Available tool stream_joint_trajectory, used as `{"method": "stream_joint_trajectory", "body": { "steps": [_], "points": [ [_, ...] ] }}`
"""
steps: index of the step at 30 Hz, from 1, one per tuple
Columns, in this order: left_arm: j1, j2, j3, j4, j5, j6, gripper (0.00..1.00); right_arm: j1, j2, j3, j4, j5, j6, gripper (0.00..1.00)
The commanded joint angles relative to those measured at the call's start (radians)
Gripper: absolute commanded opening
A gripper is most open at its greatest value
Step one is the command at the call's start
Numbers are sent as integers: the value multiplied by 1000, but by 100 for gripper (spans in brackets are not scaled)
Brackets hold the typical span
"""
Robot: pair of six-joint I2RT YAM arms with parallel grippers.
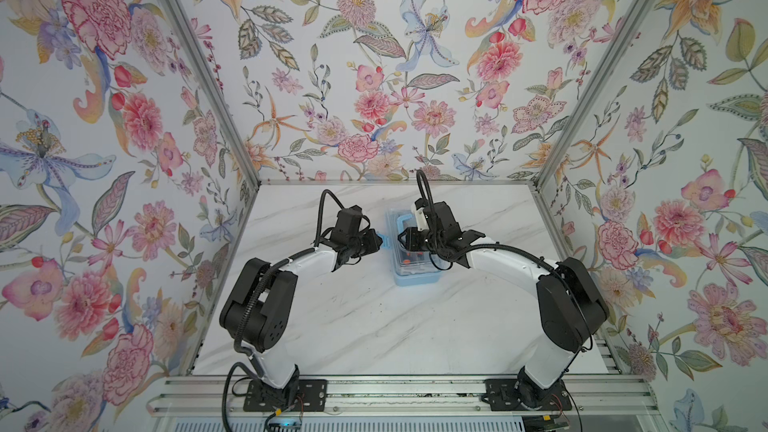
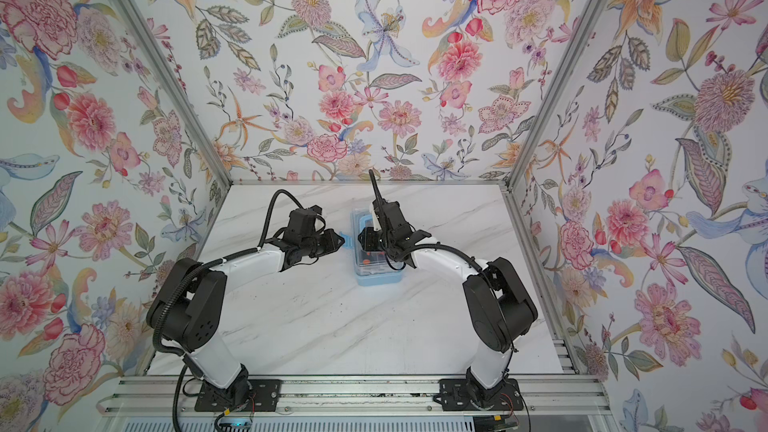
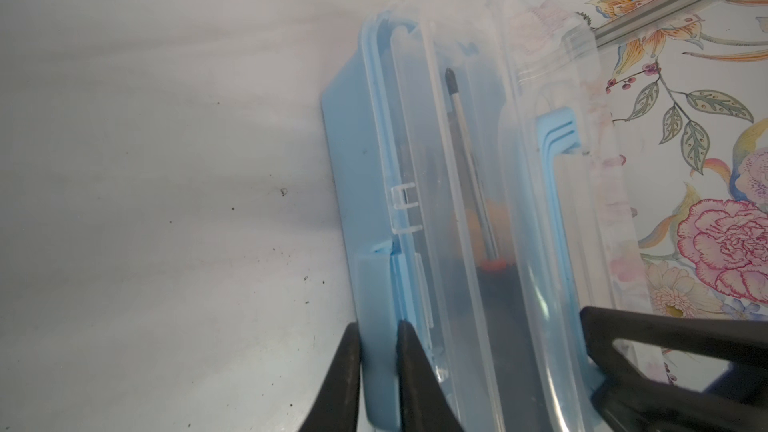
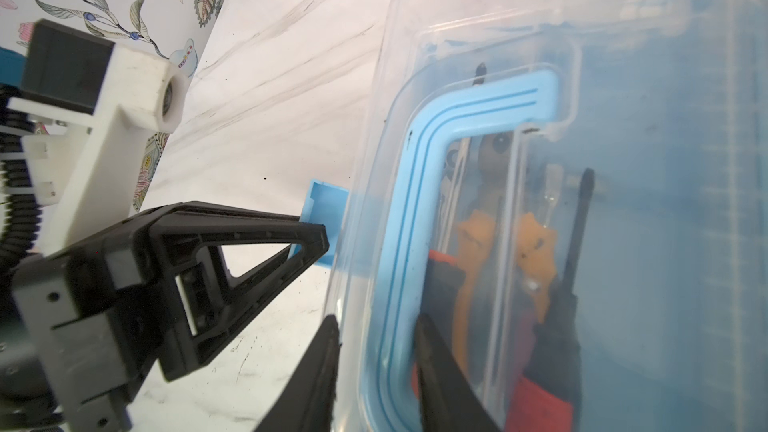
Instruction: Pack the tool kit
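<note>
The tool kit box point(image 1: 417, 278) point(image 2: 377, 278), with a light blue base and a clear lid, stands mid-table in both top views. Through the lid show a screwdriver point(image 3: 469, 168), orange-handled pliers point(image 4: 498, 238) and red-and-black handles point(image 4: 540, 405). My left gripper point(image 3: 378, 351) point(image 1: 380, 239) is part open at the blue side latch point(image 3: 376, 297) point(image 4: 326, 205) on the box's left flank. My right gripper point(image 4: 376, 367) point(image 1: 404, 238) is over the lid. It is closed across the lid's rim and its blue handle point(image 4: 424, 184), with one finger outside the rim and one inside the handle loop.
Marble tabletop point(image 1: 374, 326) reaches from the box to the front rail point(image 1: 395, 394). Floral walls enclose the table on three sides. The two grippers face each other closely across the box's left edge.
</note>
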Motion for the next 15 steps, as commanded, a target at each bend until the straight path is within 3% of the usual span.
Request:
{"method": "stream_joint_trajectory", "body": {
  "steps": [1,8,15],
  "points": [
    [-7,-47,6,89,50,-10,19,10,29,-12,-31,-43,16,33],
    [-23,-46,1,115,49,1,22,11,27,-18,-31,-39,15,33],
    [-42,-31,11,126,56,2,34,11,27,-25,-29,-40,14,33]
  ]
}}
